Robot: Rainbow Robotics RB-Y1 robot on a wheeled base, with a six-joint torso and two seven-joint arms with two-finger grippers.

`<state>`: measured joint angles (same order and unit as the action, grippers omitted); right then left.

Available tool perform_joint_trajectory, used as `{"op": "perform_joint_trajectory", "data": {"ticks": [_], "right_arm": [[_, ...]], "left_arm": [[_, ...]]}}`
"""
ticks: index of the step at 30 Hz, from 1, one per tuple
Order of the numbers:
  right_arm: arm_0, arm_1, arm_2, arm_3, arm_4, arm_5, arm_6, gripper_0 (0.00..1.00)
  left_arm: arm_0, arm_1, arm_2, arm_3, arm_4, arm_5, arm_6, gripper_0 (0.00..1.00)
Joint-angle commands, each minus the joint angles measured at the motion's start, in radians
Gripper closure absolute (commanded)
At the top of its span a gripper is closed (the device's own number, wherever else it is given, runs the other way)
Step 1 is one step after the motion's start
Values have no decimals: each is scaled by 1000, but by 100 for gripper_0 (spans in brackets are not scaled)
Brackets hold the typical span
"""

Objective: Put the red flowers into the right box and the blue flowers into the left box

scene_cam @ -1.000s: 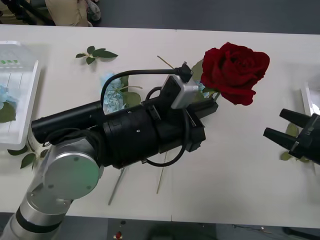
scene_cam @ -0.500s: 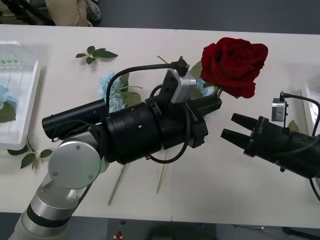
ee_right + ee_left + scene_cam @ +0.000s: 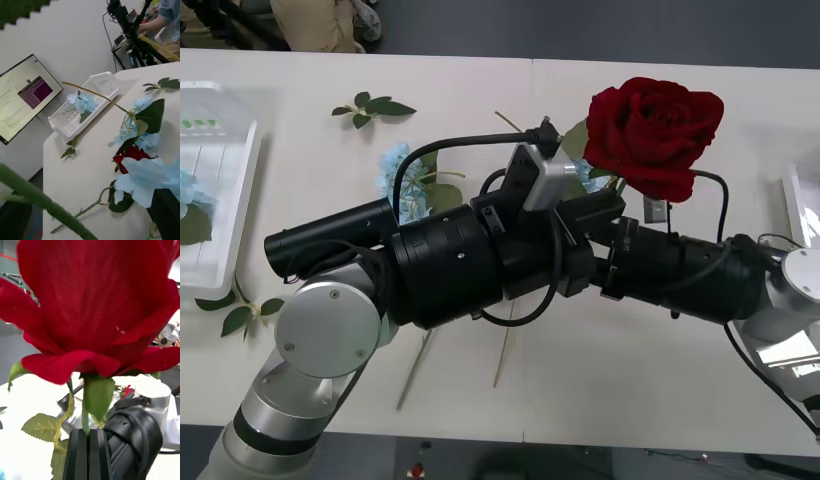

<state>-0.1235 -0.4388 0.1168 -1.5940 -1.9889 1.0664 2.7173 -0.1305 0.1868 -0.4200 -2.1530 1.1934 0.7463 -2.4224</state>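
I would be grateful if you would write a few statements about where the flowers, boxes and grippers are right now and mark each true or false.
1. The left gripper is shut on the stem of a red rose. True.
2. The rose's bloom lies flat on the table. False: it is held up above the table.
3. The left box already holds a blue flower. True.
4. The right arm is parked far from the rose. False: it reaches in just below the bloom, beside the left gripper.
5. No blue flowers remain on the table. False: a blue cluster lies behind the left arm.
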Motion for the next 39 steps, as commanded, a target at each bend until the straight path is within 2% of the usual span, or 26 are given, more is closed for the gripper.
{"op": "perform_joint_trajectory", "data": {"ticks": [1, 2, 3, 4, 5, 6, 8, 17, 24, 25, 26, 27, 39], "right_arm": [[-45, -5, 53, -20, -16, -6, -12, 14], [-53, -3, 66, -18, -16, -20, -12, 30], [-56, -1, 72, -18, -16, -26, -12, 40], [-56, 0, 80, -20, -16, -34, -12, 56], [-54, 5, 89, -18, -21, -48, -12, 82], [-54, 8, 92, -18, -22, -52, -12, 91], [-54, 15, 95, -18, -22, -52, -12, 98], [-54, 34, 147, -18, 4, -128, -12, 100], [-58, 19, 139, -18, -1, -141, -12, 100], [-59, 19, 135, -18, -2, -141, -12, 100], [-59, 17, 132, -18, -2, -141, -12, 100], [-59, 17, 130, -18, -2, -141, -12, 100], [-53, -40, 76, -18, -16, -138, -12, 100]], "left_arm": [[-11, -1, 4, -21, 6, -18, -35, 100], [-11, -1, 1, -21, 6, -16, -35, 100], [-11, -1, 4, -21, 6, -18, -35, 100], [-11, -3, 4, -21, 8, -18, -35, 100], [-11, -1, 4, -21, 8, -19, -35, 100], [-11, -3, 4, -22, 8, -21, -35, 100], [-11, -3, 1, -21, 8, -21, -35, 100], [-11, -3, 1, -22, 11, -22, -35, 100], [-11, 0, 1, -21, 23, -22, -38, 99], [-11, 3, 1, -21, 26, -22, -40, 59], [-11, 3, 4, -21, 26, -22, -40, 10], [-11, 5, 4, -22, 26, -22, -40, 0], [-9, 37, 4, -21, 109, -39, -60, 0]]}}
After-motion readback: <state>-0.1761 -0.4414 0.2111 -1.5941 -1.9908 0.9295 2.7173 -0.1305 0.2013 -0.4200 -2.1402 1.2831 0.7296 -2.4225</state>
